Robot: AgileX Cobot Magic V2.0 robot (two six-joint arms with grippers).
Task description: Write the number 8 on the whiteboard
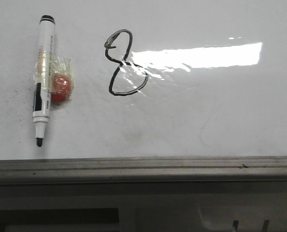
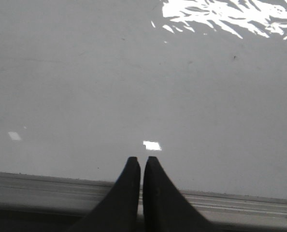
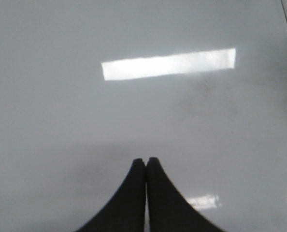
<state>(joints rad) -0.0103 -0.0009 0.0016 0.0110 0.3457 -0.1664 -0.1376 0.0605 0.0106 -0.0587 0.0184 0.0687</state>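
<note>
Number 8 (image 1: 125,63) is drawn on the whiteboard (image 1: 221,121), right of the uncapped marker (image 1: 42,79). Left end effector (image 2: 141,162) and right end effector (image 3: 146,162) are closed, empty; both are best kept clear of wet ink.

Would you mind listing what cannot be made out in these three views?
- Marker label print: too small in the front view.
- The red object beside it: its crinkled clear wrap hides what it is.
- The number 8: glare on the whiteboard washes out its right side.
- Left gripper and right gripper: only fingertips show in the wrist views; the rest is cut off at the edge.
</note>
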